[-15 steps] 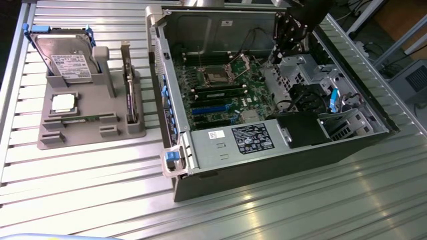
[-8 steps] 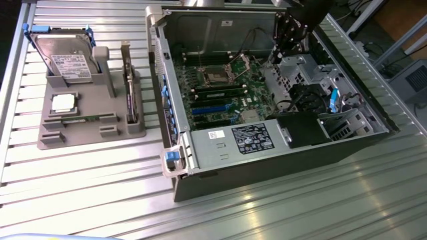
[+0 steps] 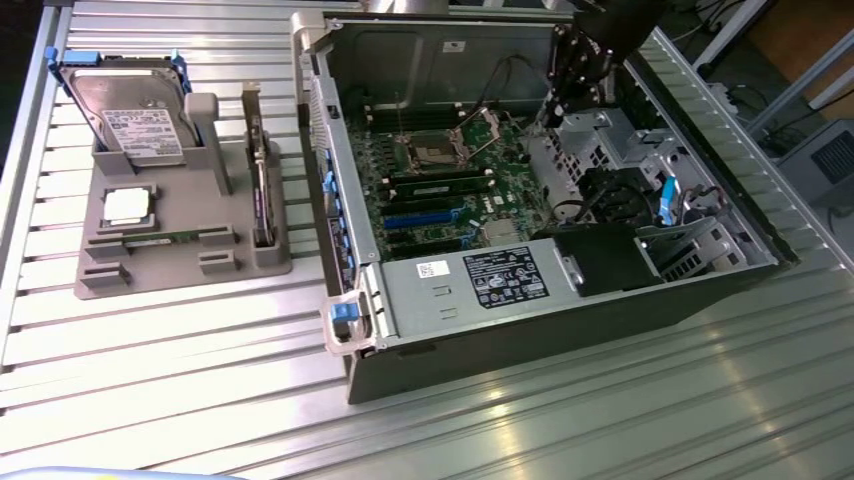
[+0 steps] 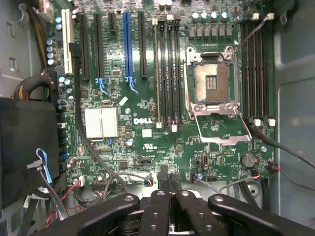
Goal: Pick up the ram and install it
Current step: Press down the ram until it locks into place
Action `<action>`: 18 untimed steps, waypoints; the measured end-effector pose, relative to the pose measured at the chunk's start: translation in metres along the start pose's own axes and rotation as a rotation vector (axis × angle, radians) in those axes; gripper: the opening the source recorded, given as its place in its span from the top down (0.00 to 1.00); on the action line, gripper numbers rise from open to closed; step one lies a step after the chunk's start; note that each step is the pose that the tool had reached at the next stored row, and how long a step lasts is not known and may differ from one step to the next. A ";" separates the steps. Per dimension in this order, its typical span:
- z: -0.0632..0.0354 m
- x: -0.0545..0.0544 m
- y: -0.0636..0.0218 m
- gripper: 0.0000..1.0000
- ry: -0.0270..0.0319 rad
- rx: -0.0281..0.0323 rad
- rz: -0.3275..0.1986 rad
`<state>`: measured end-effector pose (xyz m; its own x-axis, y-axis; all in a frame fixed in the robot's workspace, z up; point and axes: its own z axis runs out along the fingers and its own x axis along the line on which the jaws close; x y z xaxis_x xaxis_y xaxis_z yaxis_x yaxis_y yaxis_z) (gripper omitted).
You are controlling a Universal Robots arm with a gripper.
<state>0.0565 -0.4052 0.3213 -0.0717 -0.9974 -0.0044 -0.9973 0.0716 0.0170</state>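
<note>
In the exterior view I am hanging my pincer (image 3: 571, 105) over the far end of the open computer case (image 3: 694, 285), above the motherboard (image 3: 447, 185). The case is lying on its side on the slatted metal table (image 3: 200, 350). The ram (image 3: 160, 240) is sitting well away from the pincer, toward the exterior view's left, outside the case. It is standing on its long edge in a low slot of the grey holder (image 3: 180, 275). In that same holder, the silver processor (image 3: 127, 205) is resting just behind the ram, the hard drive (image 3: 131, 115) is leaning behind that, and the dark card (image 3: 256, 170) is standing upright on the side nearer the pincer. I am touching none of them. The power supply (image 3: 467, 280) is sitting at the end of the case farthest from the pincer.

In the wrist view I am looking straight down at the motherboard (image 4: 147, 147). I am holding the pincer (image 4: 167, 178) closed, its black fingertips (image 4: 162, 176) pressing together with nothing between them. Under and beyond the tips, the empty processor socket (image 4: 211, 83) is lying open, with its metal frame (image 4: 219, 130) swung toward the pincer. Two banks of long black memory slots are flanking the socket, one (image 4: 167, 73) between it and the blue slot (image 4: 127, 49), the other (image 4: 256, 64) by the case wall. A silver heatsink (image 4: 102, 122) is sitting off to one side of the tips.
</note>
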 end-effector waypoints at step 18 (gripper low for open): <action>0.0030 0.000 0.0000 0.90 -0.0079 0.0021 0.464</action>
<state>0.0565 -0.4052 0.3183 -0.5107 -0.8597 -0.0045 -0.8597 0.5106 0.0170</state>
